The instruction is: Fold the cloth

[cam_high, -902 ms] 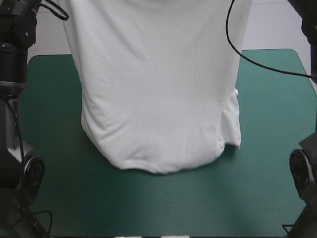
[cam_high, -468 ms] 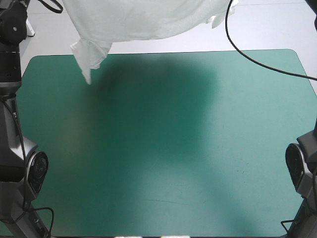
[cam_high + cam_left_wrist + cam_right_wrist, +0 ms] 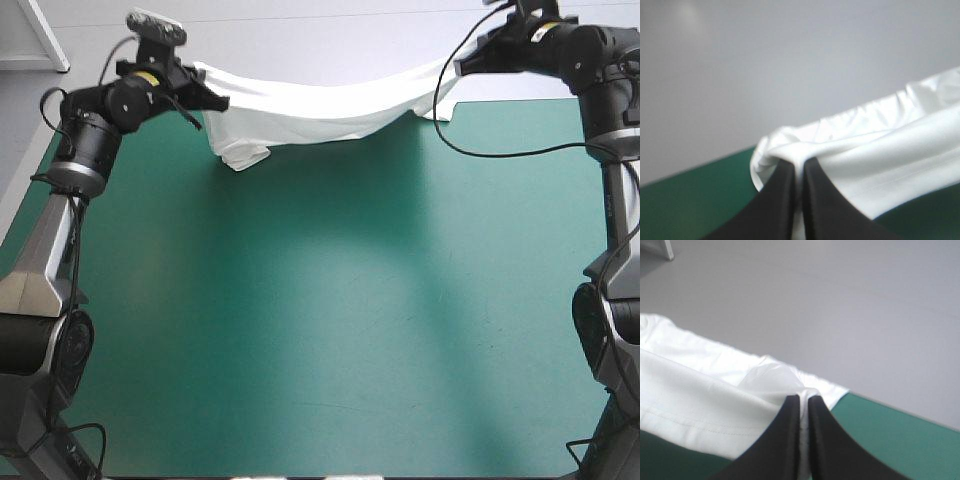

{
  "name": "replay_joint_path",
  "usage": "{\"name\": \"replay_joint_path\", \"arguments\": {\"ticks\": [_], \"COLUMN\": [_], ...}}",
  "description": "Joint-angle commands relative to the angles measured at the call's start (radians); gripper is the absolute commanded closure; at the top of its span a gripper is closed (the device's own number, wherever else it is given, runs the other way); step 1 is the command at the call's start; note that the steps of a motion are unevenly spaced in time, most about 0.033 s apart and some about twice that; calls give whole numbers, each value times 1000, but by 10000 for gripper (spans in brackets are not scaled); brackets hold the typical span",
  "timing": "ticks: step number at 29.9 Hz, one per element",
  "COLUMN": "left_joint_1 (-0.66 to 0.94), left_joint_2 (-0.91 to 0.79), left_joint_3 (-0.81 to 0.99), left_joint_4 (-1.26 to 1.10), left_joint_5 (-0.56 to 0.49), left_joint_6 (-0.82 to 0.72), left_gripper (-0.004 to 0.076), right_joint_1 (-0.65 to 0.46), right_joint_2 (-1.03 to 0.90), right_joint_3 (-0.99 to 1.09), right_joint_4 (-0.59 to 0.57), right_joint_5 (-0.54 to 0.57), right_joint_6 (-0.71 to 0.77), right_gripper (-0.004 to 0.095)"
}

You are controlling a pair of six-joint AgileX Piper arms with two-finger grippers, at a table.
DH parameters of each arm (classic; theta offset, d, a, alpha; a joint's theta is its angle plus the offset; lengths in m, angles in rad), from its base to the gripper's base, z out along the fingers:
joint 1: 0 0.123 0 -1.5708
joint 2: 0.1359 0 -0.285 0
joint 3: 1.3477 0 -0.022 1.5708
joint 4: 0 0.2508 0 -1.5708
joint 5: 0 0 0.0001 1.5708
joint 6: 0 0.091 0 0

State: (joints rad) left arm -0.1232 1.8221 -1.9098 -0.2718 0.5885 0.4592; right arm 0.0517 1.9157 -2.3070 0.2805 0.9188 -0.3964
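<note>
Pinching T-shirt (image 3: 320, 112) in left gripper (image 3: 797, 167) and right gripper (image 3: 804, 400) over table's (image 3: 320, 300) far edge; released here, may slide off.

The T-shirt (image 3: 320, 105) is soft matt white cloth; the table cover (image 3: 330, 300) smooth and matt.

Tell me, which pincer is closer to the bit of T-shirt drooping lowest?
Left. The left pincer grips beside that drooping fold; the right pincer holds the opposite end of the T-shirt.

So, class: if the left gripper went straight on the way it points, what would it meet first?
The white short-sleeved T-shirt that the left gripper pinches; beyond it the way looks free, though depth is unclear.
</note>
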Motion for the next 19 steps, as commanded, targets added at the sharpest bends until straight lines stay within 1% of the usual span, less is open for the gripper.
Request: {"name": "replay_joint_path", "arguments": {"ticks": [1,2,4,7,9,12,16,19], "left_joint_1": [-4,-4,-4,-4,-4,-4,-4,-4], "left_joint_2": [-158,-180,-231,-291,-329,-383,-458,-539], "left_joint_3": [203,257,377,521,612,749,894,981], "left_joint_4": [-53,-53,-53,-56,-94,-149,-154,-136], "left_joint_5": [-187,-215,-237,-253,-255,-265,-274,-260], "left_joint_6": [5,5,5,5,3,5,5,5], "left_gripper": [705,705,705,705,705,705,705,704], "right_joint_1": [-7,-13,-25,-55,-66,-66,-66,-103], "right_joint_2": [-125,-150,-207,-320,-398,-500,-625,-721], "right_joint_3": [146,213,348,577,727,915,1084,1202], "right_joint_4": [7,12,45,134,168,144,114,81], "right_joint_5": [-92,-109,-153,-232,-253,-272,-279,-282], "right_joint_6": [-10,-13,-24,-80,-116,-123,-110,-71], "right_gripper": [921,921,921,921,921,921,921,921]}}
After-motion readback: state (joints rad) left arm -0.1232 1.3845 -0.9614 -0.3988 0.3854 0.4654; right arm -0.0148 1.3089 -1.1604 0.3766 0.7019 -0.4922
